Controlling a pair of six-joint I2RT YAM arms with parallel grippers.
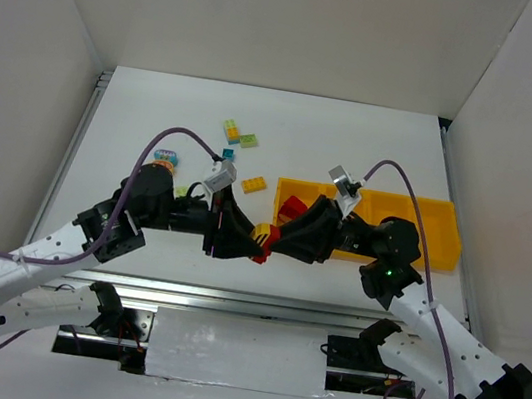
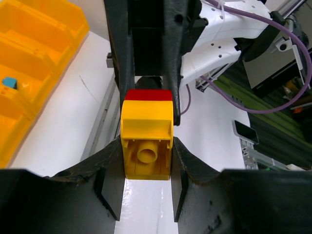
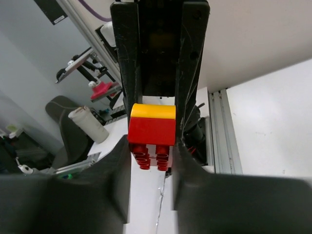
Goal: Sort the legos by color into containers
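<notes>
You have white table (image 1: 356, 143) boxed in by white walls (image 1: 274, 19) on three sides. Aluminium rail (image 1: 259, 305) runs along near edge, pale sheet (image 1: 237, 352) below it. Off table, your right wrist view shows grey chair (image 3: 68, 131) with white roll (image 3: 87, 124) just beside it. Red-tipped fitting (image 3: 102, 90) behind, too blurred to name. Your left wrist view: dark phone-like slab (image 2: 242, 130) near metal frame (image 2: 258, 156).
</notes>
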